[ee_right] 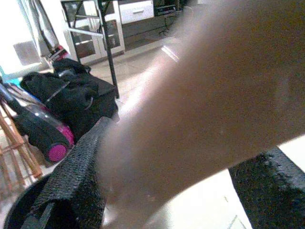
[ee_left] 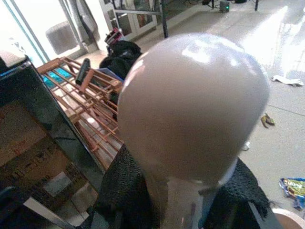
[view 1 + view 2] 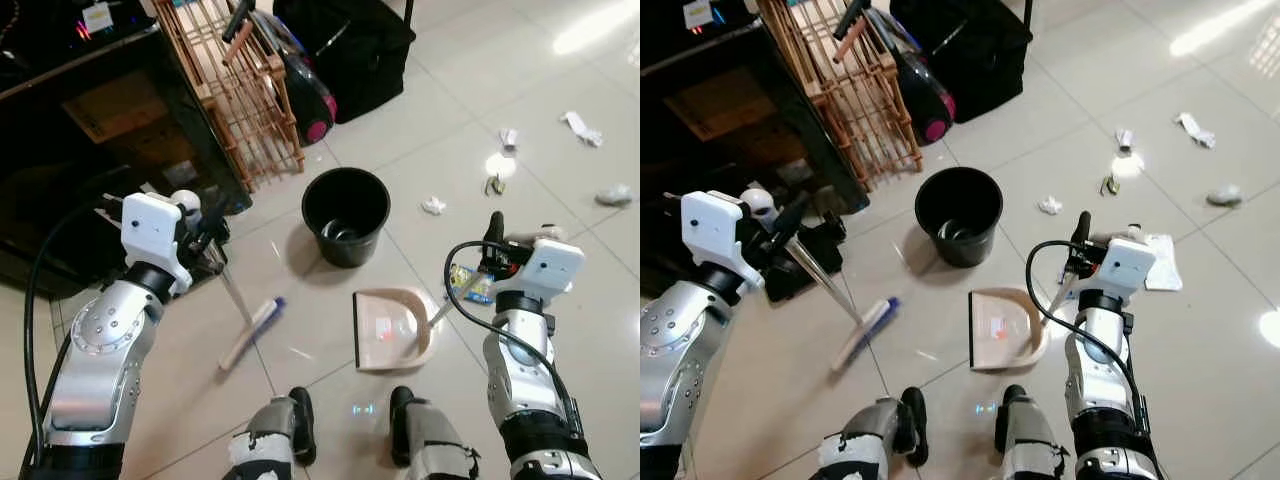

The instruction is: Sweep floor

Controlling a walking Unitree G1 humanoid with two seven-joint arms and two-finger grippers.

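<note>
The left claw grips the broom, the right claw grips the dustpan, which looks empty, near the black bucket.

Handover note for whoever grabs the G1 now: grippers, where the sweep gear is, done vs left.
Left gripper: shut on the broom handle, brush head on the tile ahead of the robot's feet.
Right gripper: shut on the dustpan handle, pan flat on the floor beside the brush.
Black bin: upright just beyond the pan.
Done: both tools in hand; the pan looks empty.
Left: paper scraps and wrappers lie scattered to the right and beyond; sweep into pan, tip into bin.
</note>
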